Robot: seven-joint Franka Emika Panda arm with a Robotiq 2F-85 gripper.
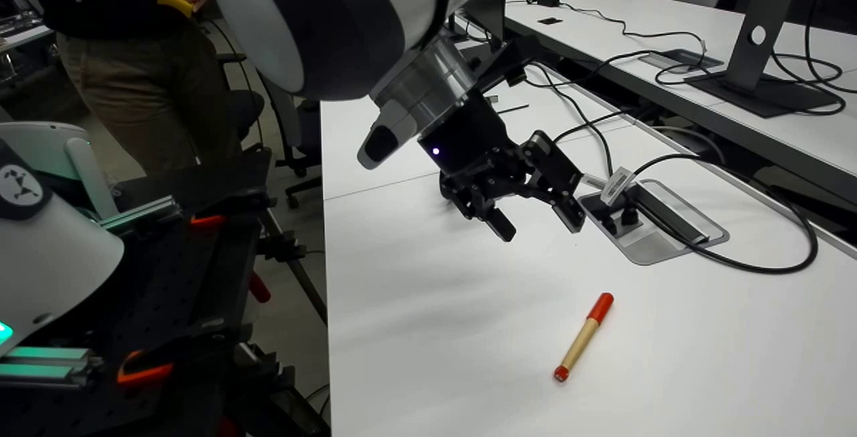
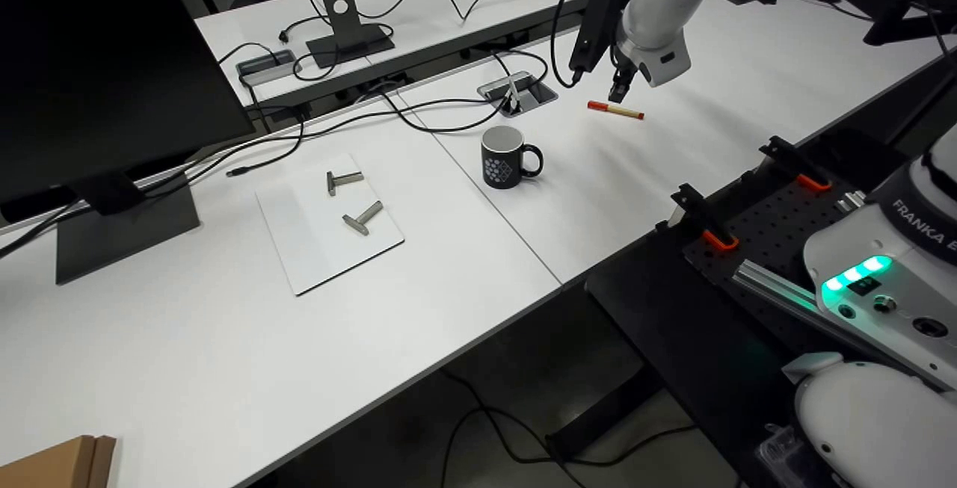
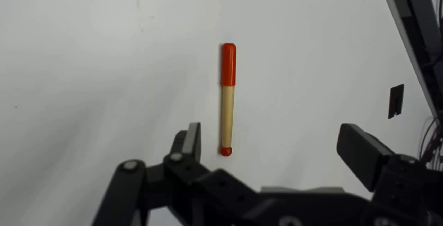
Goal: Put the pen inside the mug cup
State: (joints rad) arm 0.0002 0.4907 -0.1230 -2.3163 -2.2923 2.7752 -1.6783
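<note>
1. The white table fills most of the wrist view and, in an exterior view, runs from the lower left to the upper right.
2. The robot arm comes in from the top of an exterior view, left of centre.
3. The claw hangs above the table near the middle of that frame, jaws spread wide, bare tabletop showing through the gap, its grip free.
4. The mug stands upright on the table, just above centre in an exterior view, handle to the right.
5. The pen lies flat on the table, outside the mug and below the claw. In the wrist view its long axis is almost vertical, red cap toward the top. In an exterior view the pen slants at lower right, cap toward the upper right.
</note>
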